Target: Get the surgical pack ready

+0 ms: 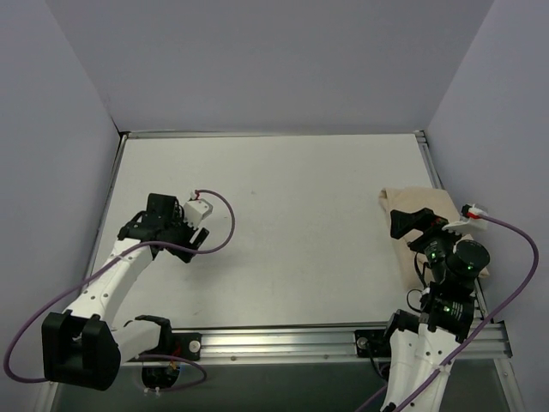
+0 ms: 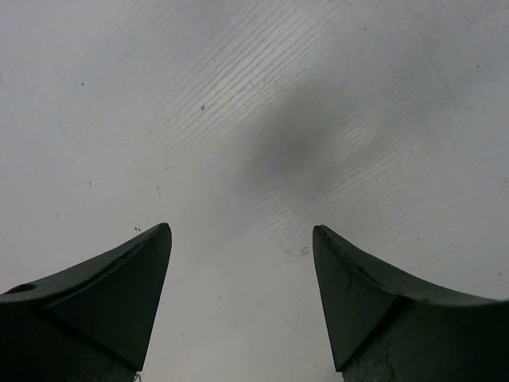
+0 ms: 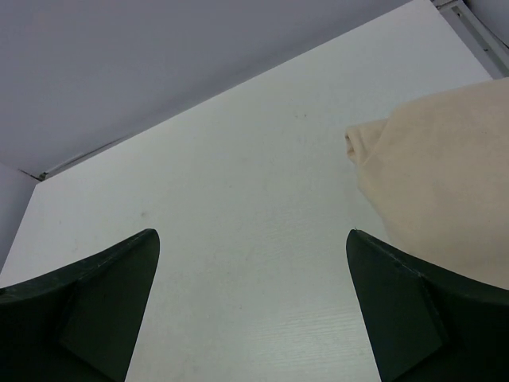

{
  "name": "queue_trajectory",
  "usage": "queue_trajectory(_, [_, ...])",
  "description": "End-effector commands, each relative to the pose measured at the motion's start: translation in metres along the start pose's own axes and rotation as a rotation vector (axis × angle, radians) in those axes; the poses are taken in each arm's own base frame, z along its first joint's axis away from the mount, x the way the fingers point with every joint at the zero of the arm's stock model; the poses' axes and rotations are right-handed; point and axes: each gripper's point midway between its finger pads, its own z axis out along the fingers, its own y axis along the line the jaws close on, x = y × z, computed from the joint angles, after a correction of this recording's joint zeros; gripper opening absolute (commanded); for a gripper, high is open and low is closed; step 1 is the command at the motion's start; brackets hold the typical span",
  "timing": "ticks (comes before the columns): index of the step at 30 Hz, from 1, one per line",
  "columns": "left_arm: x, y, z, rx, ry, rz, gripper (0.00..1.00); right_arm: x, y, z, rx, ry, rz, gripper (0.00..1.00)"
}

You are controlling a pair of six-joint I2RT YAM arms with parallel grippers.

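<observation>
The beige bundle (image 1: 413, 200) lies closed at the right edge of the counter (image 1: 300, 172). No tray, forceps or packets lie loose, so wrapping looks finished. The right end effector (image 3: 250, 235) hangs just beside the bundle, spread wide and empty. The left end effector (image 2: 238, 231), well apart from the bundle, is likewise wide and holds nothing.

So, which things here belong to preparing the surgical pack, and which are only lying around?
For the job:
- beige bundle, far right
- left gripper, open, holding nothing
- right gripper, open, by the bundle

Not for the job:
- table
- metal rail at the near edge
- purple cables of the arms
No other loose thing shows.
</observation>
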Motion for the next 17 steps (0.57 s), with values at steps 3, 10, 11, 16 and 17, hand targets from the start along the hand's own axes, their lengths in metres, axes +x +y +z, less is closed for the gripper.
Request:
queue_trajectory(3, [-0.009,0.018,-0.015,-0.108,-0.059,-0.025,0.81,-0.005,0.006,-0.001,-0.038,-0.025,-0.066,1.0])
queue_trajectory(10, [-0.01,0.022,-0.019,-0.129,-0.078,-0.025,0.81,-0.004,0.005,-0.001,-0.037,-0.034,-0.064,1.0])
queue_trajectory(11, [-0.008,0.022,-0.018,-0.129,-0.071,-0.025,0.81,-0.004,0.005,-0.001,-0.036,-0.036,-0.064,1.0])
queue_trajectory(16, [-0.008,0.023,-0.017,-0.131,-0.063,-0.026,0.81,-0.006,0.007,-0.004,-0.045,-0.055,-0.074,1.0])
queue_trajectory(17, [-0.008,0.023,-0.017,-0.131,-0.062,-0.029,0.81,-0.005,0.007,-0.003,-0.046,-0.05,-0.072,1.0])
